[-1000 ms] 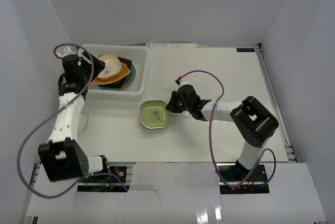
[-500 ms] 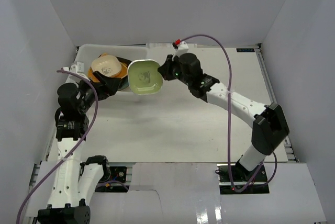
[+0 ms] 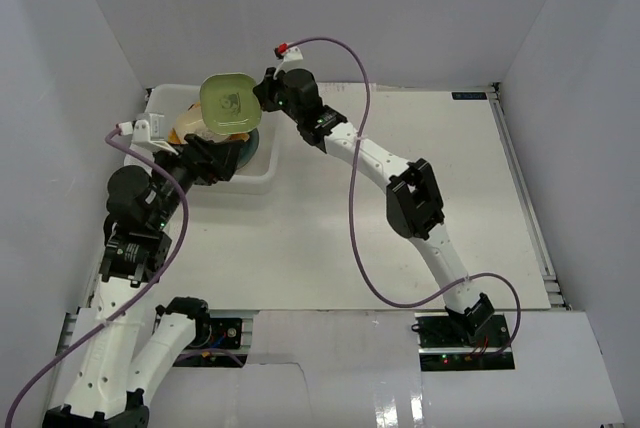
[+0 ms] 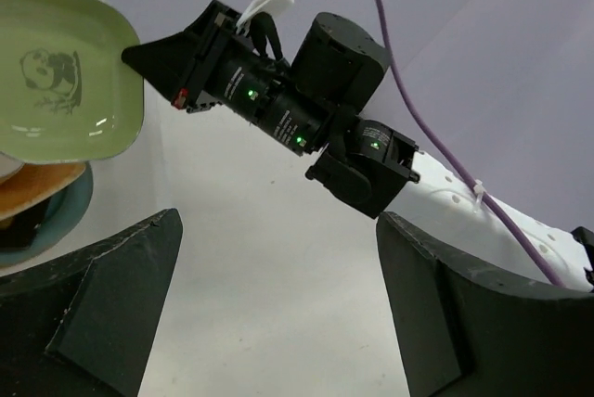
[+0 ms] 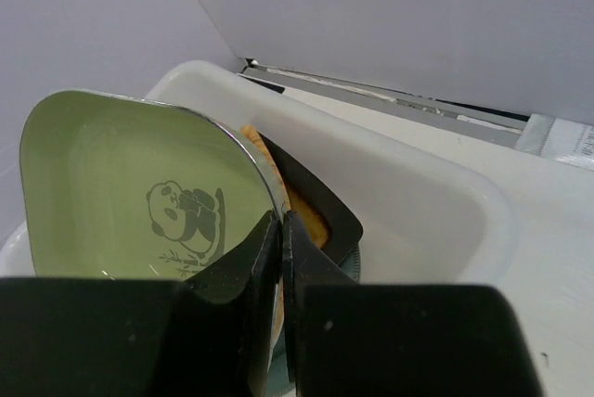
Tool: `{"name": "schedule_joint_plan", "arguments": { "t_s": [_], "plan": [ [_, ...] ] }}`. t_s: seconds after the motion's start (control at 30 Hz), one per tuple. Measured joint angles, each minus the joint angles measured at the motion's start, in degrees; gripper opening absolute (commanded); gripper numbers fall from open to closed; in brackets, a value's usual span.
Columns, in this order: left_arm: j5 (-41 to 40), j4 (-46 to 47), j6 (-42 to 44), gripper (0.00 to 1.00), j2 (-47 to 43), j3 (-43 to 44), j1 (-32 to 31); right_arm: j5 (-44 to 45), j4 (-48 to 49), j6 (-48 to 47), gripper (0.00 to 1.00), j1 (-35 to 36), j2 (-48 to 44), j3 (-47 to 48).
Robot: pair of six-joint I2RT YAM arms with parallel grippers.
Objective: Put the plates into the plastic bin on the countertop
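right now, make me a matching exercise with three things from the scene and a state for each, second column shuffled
1. green plate
2. left gripper
3. orange plate

A. open, holding nothing
B. lying in the stack inside the plastic bin
C. clamped at its rim by the right gripper

Pairs: 1-C, 2-A, 3-B
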Motion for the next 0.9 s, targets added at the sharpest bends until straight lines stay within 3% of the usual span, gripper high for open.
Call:
{"name": "schedule_joint_plan", "arguments": {
  "t_s": [0.23,0.47,0.6,0.7,0.77,0.9],
  "plan": [
    [-6.6,-2.1,1.5,0.97,1.9,-5.7,-2.8,5.4,9.3,-0.2,0.08,2.9,13.2,8.7],
    [-9.3,-1.4,2.0,0.97,1.9,-6.6,-3.2,10.6,17.0,-0.7,0.08,7.1,17.3,9.7],
    [-10.4,-0.9,1.9,0.98,1.8,-6.7,-3.2,12.2,19.3,0.1,0.49,7.5,17.4,9.7],
    [-12.2,-0.7,1.6,0.98,2.1,-6.7,-3.2,12.7,20.9,0.9,0.68,7.0,17.4,9.7],
    [-13.7,-0.7,1.3,0.98,2.8,-6.7,-3.2,12.7,21.3,1.4,0.76,6.7,17.4,9.7],
    [-17.6,-1.4,0.0,0.98,4.7,-6.8,-3.2,11.1,21.6,1.1,0.78,6.0,15.1,5.8]
  ]
}}
